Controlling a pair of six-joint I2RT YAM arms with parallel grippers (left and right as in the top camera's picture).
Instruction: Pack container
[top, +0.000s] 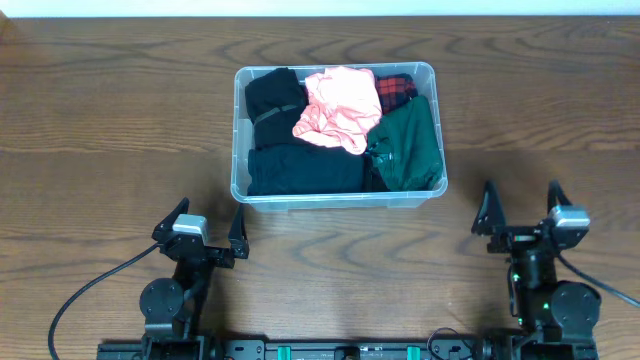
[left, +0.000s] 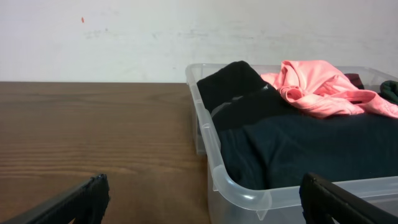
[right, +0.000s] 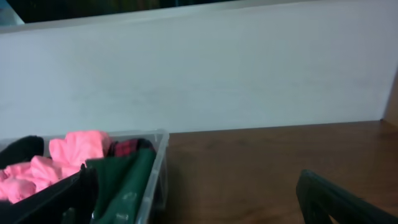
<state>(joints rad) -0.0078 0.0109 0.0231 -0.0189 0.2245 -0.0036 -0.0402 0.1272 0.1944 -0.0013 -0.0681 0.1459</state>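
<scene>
We find the container (top: 340, 200) at the middle of the worktop (top: 100, 120), toward the far side, its long front wall facing both arms. Bare wood lies open to its left, to its right, and in a band between its front rim and the arms. We count five folded garments inside, filling it to about rim height: two black pieces (top: 275, 100), one pink (top: 340, 105), one red-and-black plaid (top: 397, 88) and one dark green (top: 408, 145). The left arm (top: 178, 290) sits low at the near edge, jaws wide apart and holding nothing, their inner tip near the container's front-left corner. The right arm (top: 545, 285) mirrors it, well apart from the front-right corner, jaws likewise spread and holding nothing.
</scene>
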